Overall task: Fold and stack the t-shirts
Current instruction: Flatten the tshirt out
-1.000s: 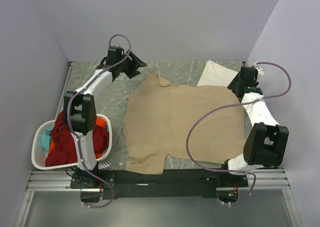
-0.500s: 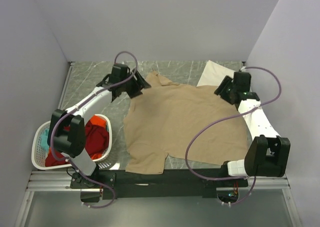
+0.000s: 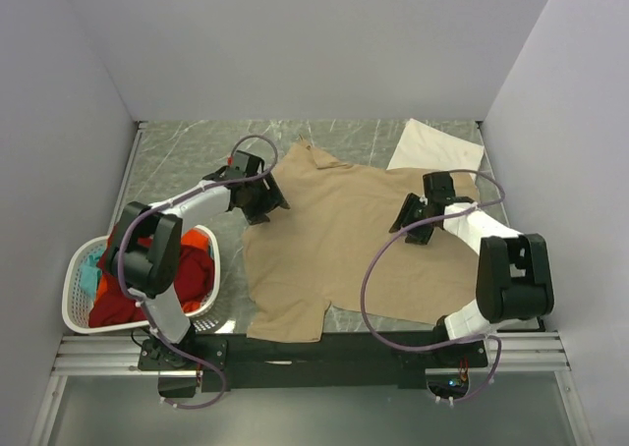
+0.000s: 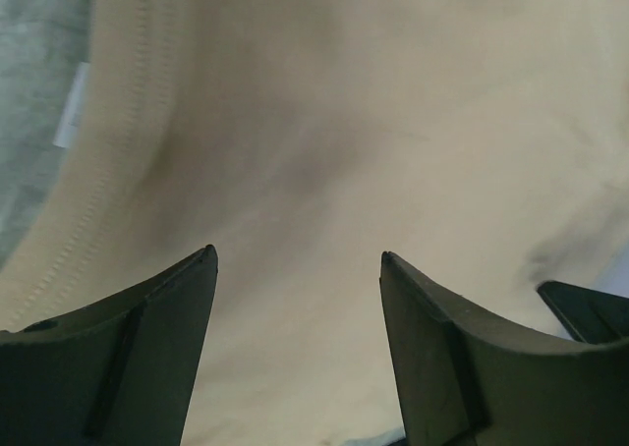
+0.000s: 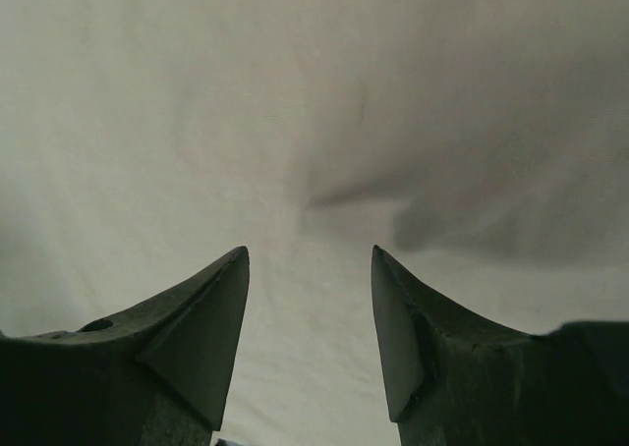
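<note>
There, grey marbled bench (image 3: 187, 161), tan t-shirt (image 3: 344, 250) lay spread flat under both tools, white laundry basket (image 3: 74, 304) sat to the near left of the left tool (image 4: 297, 252), cream folded t-shirt (image 3: 437, 143) lay beyond the right tool (image 5: 309, 249), both tools gaped wide, gripping nothing, fingers over tan cloth.

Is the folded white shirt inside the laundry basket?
No, the folded white shirt lies at the far right of the table, while the basket sits at the near left.
</note>
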{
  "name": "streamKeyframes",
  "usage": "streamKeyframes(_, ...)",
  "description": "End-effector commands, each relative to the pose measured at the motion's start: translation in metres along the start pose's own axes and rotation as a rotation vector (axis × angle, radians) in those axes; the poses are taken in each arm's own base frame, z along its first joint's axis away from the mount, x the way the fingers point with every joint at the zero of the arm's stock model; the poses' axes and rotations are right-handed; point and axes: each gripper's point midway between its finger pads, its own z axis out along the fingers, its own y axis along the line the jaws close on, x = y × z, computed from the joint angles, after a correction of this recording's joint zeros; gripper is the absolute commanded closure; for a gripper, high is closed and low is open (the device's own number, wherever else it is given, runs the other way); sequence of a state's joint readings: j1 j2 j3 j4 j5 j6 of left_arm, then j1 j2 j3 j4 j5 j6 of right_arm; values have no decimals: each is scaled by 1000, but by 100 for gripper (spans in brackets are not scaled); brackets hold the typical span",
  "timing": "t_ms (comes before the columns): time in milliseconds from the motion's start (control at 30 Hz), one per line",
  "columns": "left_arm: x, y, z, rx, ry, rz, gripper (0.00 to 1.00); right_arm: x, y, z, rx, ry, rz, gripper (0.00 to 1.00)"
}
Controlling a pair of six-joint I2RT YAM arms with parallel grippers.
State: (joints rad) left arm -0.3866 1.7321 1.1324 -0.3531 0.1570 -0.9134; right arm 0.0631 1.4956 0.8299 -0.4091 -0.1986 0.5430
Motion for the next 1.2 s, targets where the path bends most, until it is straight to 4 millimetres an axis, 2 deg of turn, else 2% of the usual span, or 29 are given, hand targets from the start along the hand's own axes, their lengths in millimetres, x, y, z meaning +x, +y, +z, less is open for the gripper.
streamKeyframes(0, 1, 27, 13, -100, 3, 57, 27, 1, 3, 10, -2, 35, 4, 41)
streamKeyframes(133, 0, 41, 27, -136, 22, 56, 27, 6, 1, 19, 11, 75, -1, 42)
streamKeyframes(300, -8, 46, 36, -141, 29, 53, 27, 13, 0, 29, 29, 118, -1, 41)
streamKeyframes(467, -30, 53, 45, -148, 26, 43, 27, 11, 2, 39, 44, 151, 25, 40)
streamKeyframes(767, -75, 38, 72, -133, 22, 103, 28, -17, 22, 53, 39, 159, 51, 40)
streamKeyframes(800, -75, 43, 79, -147, 39, 97, 27, -26, 29, 52, 31, 151, 47, 40)
streamKeyframes(833, -87, 36, 79, -133, 22, 99, 28, -28, 31, 53, 32, 154, 46, 40)
streamKeyframes(900, -94, 39, 86, -140, 26, 92, 28, -39, 37, 55, 36, 150, 38, 40)
streamKeyframes(933, -107, 31, 84, -120, 2, 97, 28, -43, 40, 56, 35, 145, 34, 40)
streamKeyframes(1000, -112, 26, 88, -102, 5, 104, 28, -52, 44, 57, 41, 143, 28, 40)
streamKeyframes(1033, -121, 16, 87, -80, -15, 121, 28, -54, 44, 59, 50, 146, 22, 40)
streamKeyframes(1167, -135, -5, 81, -22, -39, 145, 27, -67, 52, 55, 44, 126, 8, 40)
